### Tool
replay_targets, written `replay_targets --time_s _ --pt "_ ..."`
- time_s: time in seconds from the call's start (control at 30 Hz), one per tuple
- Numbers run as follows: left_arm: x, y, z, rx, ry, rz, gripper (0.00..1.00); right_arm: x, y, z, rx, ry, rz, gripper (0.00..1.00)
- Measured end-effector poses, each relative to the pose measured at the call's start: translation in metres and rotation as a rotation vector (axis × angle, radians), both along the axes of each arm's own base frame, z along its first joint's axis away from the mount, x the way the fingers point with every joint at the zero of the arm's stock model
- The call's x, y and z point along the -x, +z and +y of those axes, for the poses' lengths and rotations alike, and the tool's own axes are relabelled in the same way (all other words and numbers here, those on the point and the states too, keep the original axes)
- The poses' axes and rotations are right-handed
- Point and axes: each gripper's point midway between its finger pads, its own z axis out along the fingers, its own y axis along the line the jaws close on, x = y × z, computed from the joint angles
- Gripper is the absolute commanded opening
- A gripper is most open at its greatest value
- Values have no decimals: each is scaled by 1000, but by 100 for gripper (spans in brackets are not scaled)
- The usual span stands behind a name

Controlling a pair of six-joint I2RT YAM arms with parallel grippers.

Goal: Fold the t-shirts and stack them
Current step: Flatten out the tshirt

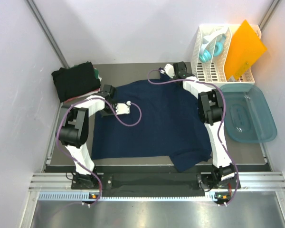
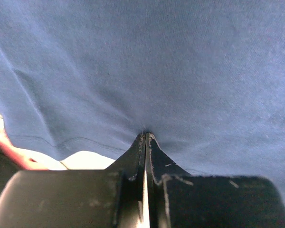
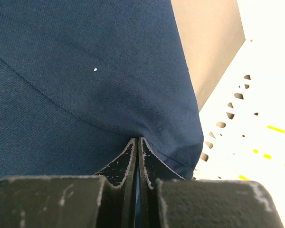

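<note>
Pale walls point(image 1: 133, 28) around a grey table point(image 1: 128, 71)

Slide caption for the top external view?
Left pincer and right pincer shut on the navy t-shirt spread over the table; folded dark shirts far left, teal tub right.

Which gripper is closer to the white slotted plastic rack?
Right. The right gripper pinches the navy blue cloth t-shirt just left of the rack; the left gripper grips its opposite edge.

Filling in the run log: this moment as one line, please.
left hand: shut on navy t-shirt | right hand: shut on it | shirt: spread out | dark stack: far-left corner
</note>
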Motion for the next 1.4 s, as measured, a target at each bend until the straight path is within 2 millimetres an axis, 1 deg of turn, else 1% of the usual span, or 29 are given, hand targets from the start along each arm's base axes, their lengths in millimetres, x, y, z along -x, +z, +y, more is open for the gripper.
replay_targets --time_s 0.07,0.1,0.13,0.17,0.2,0.23,0.27,0.3,0.37,0.4,0.43,0.5,0.57,0.6,0.63,0.7,0.73,0.8,0.83,0.9,0.97,1.03,1.1,1.17,1.27,1.4 --pt "3 1 1 21 23 16 0 0 0 0 -2 0 0 6" --pt "5 2 1 37 36 29 3 0 1 1 -6 -2 -1 16" --pt "7 2 0 52 48 42 6 1 1 1 -12 -2 1 21" --pt "12 4 -2 75 62 62 12 2 2 1 -16 -6 1 28" --pt "14 6 -3 91 70 72 13 3 4 1 -22 -8 1 41" --pt "15 10 -5 112 80 78 14 5 6 2 -31 -10 2 47" --pt "13 17 -8 133 87 72 17 7 8 2 -41 -13 6 51" --pt "10 26 -12 153 94 54 19 9 12 3 -47 -11 6 58" --pt "-4 52 -18 195 100 -10 22 12 21 6 -68 -8 7 64" --pt "-12 65 -21 215 102 -46 33 14 26 8 -80 -3 8 67" --pt "-21 79 -24 234 101 -89 36 15 29 11 -89 3 9 68" --pt "-36 103 -29 265 91 -168 48 19 41 20 -118 26 10 70" --pt "-46 116 -31 284 77 -212 49 25 50 31 -142 58 21 72" --pt "-50 118 -32 292 72 -217 50 29 54 39 -156 82 31 73" --pt "-53 119 -32 295 67 -213 54 34 57 46 -166 104 42 74" --pt "-67 116 -32 296 62 -182 57 45 61 62 -179 152 73 75" --pt "-79 112 -33 300 62 -156 62 51 60 69 -182 175 92 75" --pt "-105 105 -34 312 69 -129 63 66 54 80 -187 218 142 75" --pt "-118 97 -34 318 76 -95 63 71 52 83 -188 228 156 75" --pt "-144 84 -33 332 88 -71 64 87 42 88 -186 255 211 75" --pt "-161 68 -28 339 99 -48 64 101 33 88 -179 268 261 75" --pt "-163 54 -22 329 99 -15 63 108 26 86 -171 271 294 75" --pt "-158 43 -17 314 94 24 62 114 23 82 -162 269 318 75" --pt "-150 34 -12 293 86 66 62 118 23 80 -159 269 329 74" --pt "-145 26 -11 282 73 99 62 122 30 79 -167 265 331 73" --pt "-142 17 -10 273 62 121 62 124 47 81 -188 261 309 73"
